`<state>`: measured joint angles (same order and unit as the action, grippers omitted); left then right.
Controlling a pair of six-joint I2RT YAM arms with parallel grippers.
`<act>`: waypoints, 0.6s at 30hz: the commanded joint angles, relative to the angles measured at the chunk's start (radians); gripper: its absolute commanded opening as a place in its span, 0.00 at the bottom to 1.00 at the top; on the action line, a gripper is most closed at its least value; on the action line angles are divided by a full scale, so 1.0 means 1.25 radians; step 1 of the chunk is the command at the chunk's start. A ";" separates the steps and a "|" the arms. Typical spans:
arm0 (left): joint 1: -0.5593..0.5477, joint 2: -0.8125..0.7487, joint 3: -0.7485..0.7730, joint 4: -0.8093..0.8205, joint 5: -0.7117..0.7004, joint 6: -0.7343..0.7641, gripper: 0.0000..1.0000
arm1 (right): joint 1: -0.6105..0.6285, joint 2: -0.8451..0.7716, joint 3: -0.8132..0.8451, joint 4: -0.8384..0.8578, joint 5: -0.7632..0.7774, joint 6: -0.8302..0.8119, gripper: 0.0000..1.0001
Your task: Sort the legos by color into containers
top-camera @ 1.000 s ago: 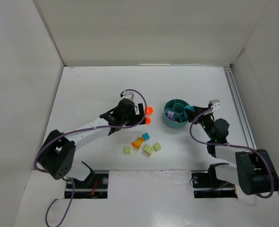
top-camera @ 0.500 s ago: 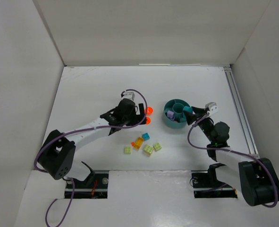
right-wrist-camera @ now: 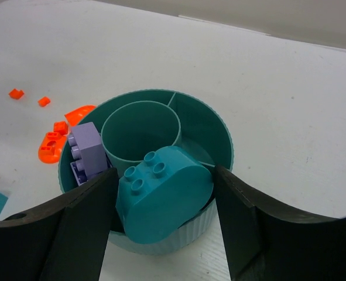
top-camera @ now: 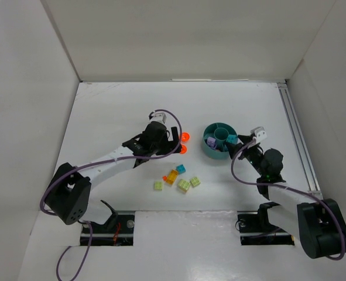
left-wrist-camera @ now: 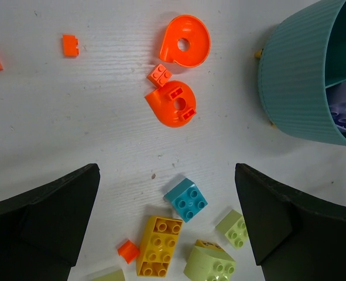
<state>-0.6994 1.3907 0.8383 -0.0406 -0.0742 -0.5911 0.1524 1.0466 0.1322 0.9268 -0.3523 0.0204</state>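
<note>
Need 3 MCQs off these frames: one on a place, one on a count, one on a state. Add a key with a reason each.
1. Where is the purple brick?
A) in a compartment of the teal dish
B) outside it
C) between the left jaws

2. How many round orange pieces lie on the table?
A) one
B) two
C) four

3. How do the left jaws stand?
A) shut on an orange piece
B) shut on nothing
C) open, holding nothing

Key:
1 A: the right wrist view shows it inside the dish's wall.
2 B: the left wrist view shows two, close together.
3 C: they stand wide apart at the sides of the left wrist view, gripping nothing.
</note>
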 commanded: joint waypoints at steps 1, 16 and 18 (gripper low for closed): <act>-0.004 -0.044 0.004 0.020 0.000 0.003 1.00 | 0.008 0.002 0.042 -0.006 -0.036 -0.011 0.71; -0.004 -0.058 -0.010 0.028 -0.007 -0.004 1.00 | 0.008 -0.162 0.111 -0.231 -0.021 -0.011 0.34; -0.004 -0.058 -0.010 0.028 -0.007 -0.004 1.00 | 0.008 -0.145 0.111 -0.244 -0.010 -0.011 0.32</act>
<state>-0.6994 1.3609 0.8307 -0.0391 -0.0765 -0.5919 0.1524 0.8581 0.2302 0.6643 -0.3698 0.0143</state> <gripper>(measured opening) 0.996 0.577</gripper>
